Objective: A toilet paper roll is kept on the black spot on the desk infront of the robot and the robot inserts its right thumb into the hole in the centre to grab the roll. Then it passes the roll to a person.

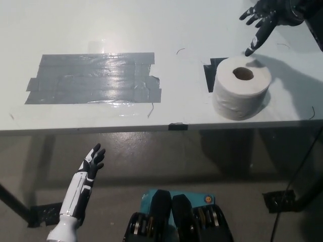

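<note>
A white toilet paper roll (pixel 240 93) stands on end on the white desk (pixel 101 30), its centre hole facing up, covering most of a black patch (pixel 209 71) near the front right. My black right hand (pixel 262 20) hovers open above and behind the roll, fingers spread and pointing down-left, apart from the roll. My white left hand (pixel 92 162) rests open below the desk's front edge at lower left, holding nothing.
A large patch of grey tape (pixel 93 78) lies on the desk's left half. A small black mark (pixel 177 126) sits on the front edge. Desk legs and a cable (pixel 290 186) show on the floor at the right.
</note>
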Controlling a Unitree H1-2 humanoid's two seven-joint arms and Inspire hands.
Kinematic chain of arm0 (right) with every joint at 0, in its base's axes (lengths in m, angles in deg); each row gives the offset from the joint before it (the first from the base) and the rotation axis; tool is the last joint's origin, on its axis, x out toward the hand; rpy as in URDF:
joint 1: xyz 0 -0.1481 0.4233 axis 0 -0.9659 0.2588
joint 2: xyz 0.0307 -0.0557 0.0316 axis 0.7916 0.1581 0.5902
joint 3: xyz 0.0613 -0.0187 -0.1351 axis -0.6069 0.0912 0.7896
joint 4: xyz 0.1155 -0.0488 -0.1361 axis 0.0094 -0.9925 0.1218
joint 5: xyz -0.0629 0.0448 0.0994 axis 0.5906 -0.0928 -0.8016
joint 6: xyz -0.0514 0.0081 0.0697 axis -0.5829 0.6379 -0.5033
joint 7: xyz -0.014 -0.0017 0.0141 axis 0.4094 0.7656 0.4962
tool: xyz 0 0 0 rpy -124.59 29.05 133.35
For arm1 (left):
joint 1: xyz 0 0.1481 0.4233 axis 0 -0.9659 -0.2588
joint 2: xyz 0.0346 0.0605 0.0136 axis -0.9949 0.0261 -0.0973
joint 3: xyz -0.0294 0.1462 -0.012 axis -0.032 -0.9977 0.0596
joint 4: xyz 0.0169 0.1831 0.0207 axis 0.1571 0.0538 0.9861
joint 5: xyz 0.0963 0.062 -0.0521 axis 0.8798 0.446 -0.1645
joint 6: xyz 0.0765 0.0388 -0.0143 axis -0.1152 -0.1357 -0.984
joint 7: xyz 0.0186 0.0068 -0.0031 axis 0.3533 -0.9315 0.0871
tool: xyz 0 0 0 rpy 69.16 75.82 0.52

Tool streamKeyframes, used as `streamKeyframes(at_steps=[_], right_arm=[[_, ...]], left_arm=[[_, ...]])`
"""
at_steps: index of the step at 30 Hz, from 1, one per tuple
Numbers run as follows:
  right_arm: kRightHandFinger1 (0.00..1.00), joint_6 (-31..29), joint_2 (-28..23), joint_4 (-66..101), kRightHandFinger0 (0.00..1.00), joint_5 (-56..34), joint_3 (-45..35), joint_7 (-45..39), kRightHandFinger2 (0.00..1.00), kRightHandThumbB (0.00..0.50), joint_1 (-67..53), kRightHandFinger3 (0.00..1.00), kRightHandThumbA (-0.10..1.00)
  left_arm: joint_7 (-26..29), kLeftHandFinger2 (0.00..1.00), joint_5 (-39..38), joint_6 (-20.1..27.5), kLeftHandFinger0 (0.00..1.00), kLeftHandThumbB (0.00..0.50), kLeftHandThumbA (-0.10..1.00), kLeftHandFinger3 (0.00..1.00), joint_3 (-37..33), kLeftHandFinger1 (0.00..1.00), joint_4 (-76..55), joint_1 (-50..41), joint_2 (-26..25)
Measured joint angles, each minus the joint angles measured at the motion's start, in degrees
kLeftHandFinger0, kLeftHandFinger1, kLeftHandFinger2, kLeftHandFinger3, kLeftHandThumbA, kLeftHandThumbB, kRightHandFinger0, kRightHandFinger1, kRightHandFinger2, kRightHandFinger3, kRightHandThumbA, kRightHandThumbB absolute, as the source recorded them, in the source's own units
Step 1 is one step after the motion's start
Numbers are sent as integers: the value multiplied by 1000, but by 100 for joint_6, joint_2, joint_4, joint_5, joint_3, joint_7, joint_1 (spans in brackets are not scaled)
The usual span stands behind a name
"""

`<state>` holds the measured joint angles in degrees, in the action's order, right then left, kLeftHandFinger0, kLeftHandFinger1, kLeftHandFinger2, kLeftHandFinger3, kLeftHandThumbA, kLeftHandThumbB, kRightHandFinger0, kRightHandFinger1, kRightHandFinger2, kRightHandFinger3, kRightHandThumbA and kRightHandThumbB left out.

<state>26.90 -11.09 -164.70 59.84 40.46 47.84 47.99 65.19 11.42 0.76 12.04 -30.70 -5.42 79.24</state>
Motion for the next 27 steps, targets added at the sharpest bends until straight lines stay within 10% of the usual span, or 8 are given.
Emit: streamKeyframes(at_steps=[27], right_arm=[[1000,-296,37,-282,1000,457,-321,-87,1000,341,-59,1000,993]], left_arm=[[-3,1000,118,11,1000,232,1000,1000,-40,1000,8,276,0]])
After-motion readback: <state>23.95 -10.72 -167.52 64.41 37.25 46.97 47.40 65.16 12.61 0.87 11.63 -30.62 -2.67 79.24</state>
